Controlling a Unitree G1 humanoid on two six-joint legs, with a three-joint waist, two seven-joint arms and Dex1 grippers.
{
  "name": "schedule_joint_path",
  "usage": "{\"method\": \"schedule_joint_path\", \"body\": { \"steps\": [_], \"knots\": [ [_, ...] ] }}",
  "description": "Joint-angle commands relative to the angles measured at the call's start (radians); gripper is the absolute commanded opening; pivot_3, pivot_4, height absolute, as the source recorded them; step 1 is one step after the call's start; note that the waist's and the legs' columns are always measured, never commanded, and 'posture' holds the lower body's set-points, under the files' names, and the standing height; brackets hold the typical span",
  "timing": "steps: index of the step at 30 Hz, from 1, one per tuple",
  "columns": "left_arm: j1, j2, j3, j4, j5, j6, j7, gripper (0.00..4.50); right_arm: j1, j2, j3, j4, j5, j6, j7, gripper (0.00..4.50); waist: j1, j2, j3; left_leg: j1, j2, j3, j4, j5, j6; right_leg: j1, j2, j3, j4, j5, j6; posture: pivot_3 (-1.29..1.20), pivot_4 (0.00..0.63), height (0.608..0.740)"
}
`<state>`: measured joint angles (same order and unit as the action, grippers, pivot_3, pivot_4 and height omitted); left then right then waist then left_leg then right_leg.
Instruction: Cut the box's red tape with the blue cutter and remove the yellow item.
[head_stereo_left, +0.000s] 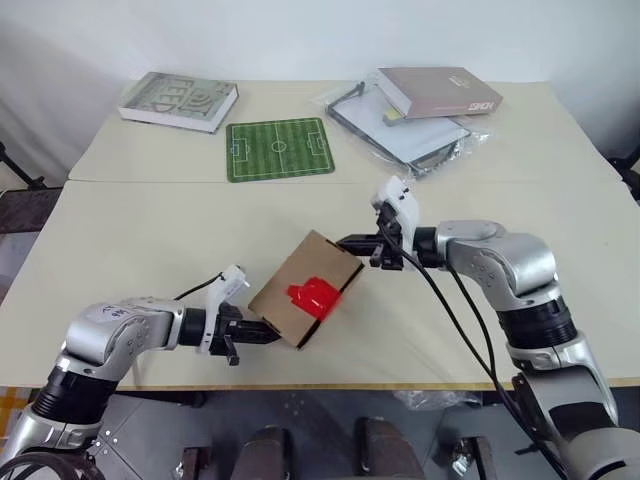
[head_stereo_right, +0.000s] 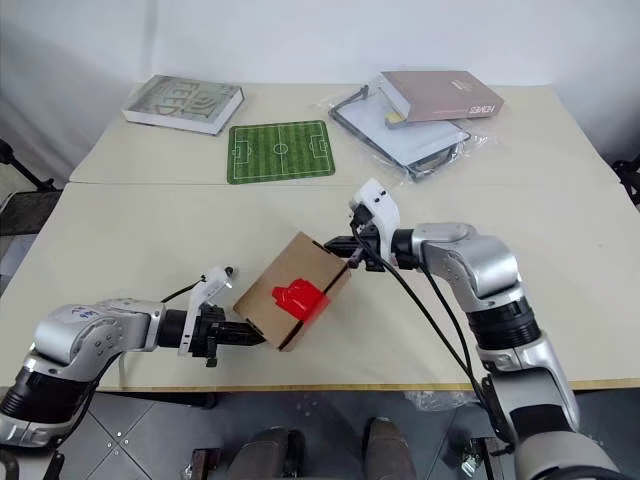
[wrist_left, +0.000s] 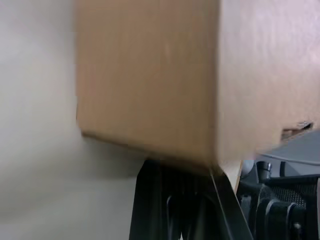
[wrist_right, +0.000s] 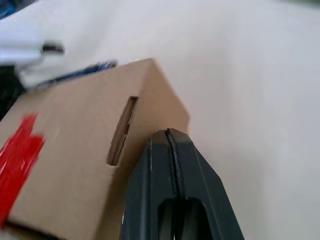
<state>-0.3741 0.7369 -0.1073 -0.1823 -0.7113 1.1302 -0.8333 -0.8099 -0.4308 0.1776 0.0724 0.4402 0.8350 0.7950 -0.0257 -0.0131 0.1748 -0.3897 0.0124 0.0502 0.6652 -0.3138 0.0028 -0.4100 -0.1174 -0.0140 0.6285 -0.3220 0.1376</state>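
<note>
The brown cardboard box (head_stereo_left: 300, 285) sits tilted near the table's front edge, with the red tape (head_stereo_left: 313, 296) across its top face. My left gripper (head_stereo_left: 262, 334) is shut, its tips against the box's near lower corner. My right gripper (head_stereo_left: 348, 242) is shut too, and in the right wrist view its closed fingers (wrist_right: 170, 165) press on the box's far corner. A slim blue streak (wrist_right: 82, 71) shows past the box's edge by my left hand; I cannot tell if it is the blue cutter. The yellow item is hidden.
A green football-pitch mat (head_stereo_left: 279, 149) lies at mid-back. A grey-green book (head_stereo_left: 179, 100) sits back left. A mauve book (head_stereo_left: 440, 92) rests on plastic-wrapped items (head_stereo_left: 410, 135) back right. The table's front edge (head_stereo_left: 400, 384) runs just below my left gripper.
</note>
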Motion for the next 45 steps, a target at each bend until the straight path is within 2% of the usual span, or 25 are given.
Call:
{"method": "schedule_joint_path", "body": {
  "steps": [1,4,9,13,16,18,21,26,33,39,45],
  "knots": [
    [-0.043,-0.059,-0.003,-0.022,0.008,-0.042,0.013,0.00,-0.035,0.078,-0.044,0.083,-0.041,-0.110,-0.076,0.03,-0.002,0.000,0.000,0.000,0.000,0.000,0.000,0.000,0.000,0.000,0.000,0.000,0.000,0.000,0.000,0.00,0.150,0.740],
    [-0.033,-0.065,0.028,-0.059,-0.011,-0.010,0.018,0.00,-0.073,0.104,-0.123,0.153,-0.106,-0.190,-0.214,0.03,-0.004,0.000,0.000,-0.001,0.000,0.000,0.001,0.000,0.000,-0.001,0.000,0.000,0.001,0.000,0.000,0.00,0.150,0.740],
    [0.077,0.065,0.149,-0.103,-0.046,0.027,-0.022,0.00,-0.043,0.013,-0.204,0.081,-0.136,-0.181,-0.275,0.03,-0.007,0.000,0.000,-0.001,0.001,0.000,-0.001,0.000,-0.001,-0.002,0.000,0.000,0.001,0.000,0.000,0.00,0.150,0.740],
    [0.126,0.173,0.226,-0.087,-0.029,0.005,-0.046,0.00,0.038,-0.102,-0.229,-0.065,-0.104,-0.044,-0.238,0.03,-0.004,0.000,0.000,-0.001,0.002,0.000,-0.002,0.000,-0.001,-0.003,0.000,-0.001,0.000,0.000,0.000,0.00,0.150,0.740],
    [0.054,0.144,0.266,0.018,0.033,-0.087,0.018,0.00,0.149,-0.221,-0.163,-0.238,-0.073,0.072,-0.137,0.03,0.008,0.001,0.001,-0.001,0.001,-0.001,-0.001,-0.001,0.000,-0.001,0.000,-0.002,-0.001,0.000,0.000,0.00,0.150,0.740],
    [0.004,0.105,0.260,0.068,0.063,-0.135,0.045,0.00,0.190,-0.254,-0.122,-0.304,-0.056,0.106,-0.102,0.03,0.007,0.000,0.001,-0.001,0.001,0.000,0.000,-0.001,0.000,-0.001,0.000,-0.002,-0.001,0.000,0.000,0.00,0.150,0.740],
    [-0.064,0.038,0.214,0.128,0.107,-0.191,0.063,0.00,0.220,-0.242,-0.079,-0.354,-0.030,0.140,-0.080,0.03,0.004,0.000,0.001,-0.001,0.000,0.002,0.001,-0.001,0.001,-0.001,0.000,-0.001,-0.001,0.000,0.000,0.00,0.150,0.740],
    [-0.154,-0.069,0.085,0.120,0.085,-0.158,-0.011,0.00,0.158,-0.127,0.003,-0.264,-0.066,0.086,-0.094,0.03,-0.005,0.000,0.001,-0.001,0.000,0.003,0.002,-0.001,0.001,-0.001,0.001,-0.001,0.000,0.000,0.001,0.00,0.150,0.740],
    [-0.202,-0.045,-0.051,0.063,0.058,-0.062,-0.147,0.00,0.013,0.007,0.047,-0.090,-0.120,-0.003,-0.101,0.03,-0.005,0.000,0.001,-0.001,0.000,0.003,0.002,-0.001,0.000,-0.003,0.002,-0.001,0.002,0.000,0.000,0.00,0.150,0.740],
    [-0.198,-0.025,-0.041,0.043,0.070,-0.049,-0.154,0.00,0.033,-0.024,0.014,-0.098,-0.150,-0.029,-0.108,0.03,0.000,0.000,0.001,-0.002,0.000,0.001,0.002,-0.001,0.001,-0.002,0.001,-0.001,0.002,0.001,0.001,0.00,0.150,0.740],
    [-0.173,0.020,0.100,0.105,0.106,-0.104,-0.071,0.00,0.111,-0.133,-0.129,-0.240,-0.111,0.084,-0.141,0.03,-0.001,0.000,0.001,-0.002,0.001,0.001,0.002,-0.001,0.001,-0.002,0.001,-0.001,0.001,0.001,0.001,0.00,0.150,0.740]
  ]
}}
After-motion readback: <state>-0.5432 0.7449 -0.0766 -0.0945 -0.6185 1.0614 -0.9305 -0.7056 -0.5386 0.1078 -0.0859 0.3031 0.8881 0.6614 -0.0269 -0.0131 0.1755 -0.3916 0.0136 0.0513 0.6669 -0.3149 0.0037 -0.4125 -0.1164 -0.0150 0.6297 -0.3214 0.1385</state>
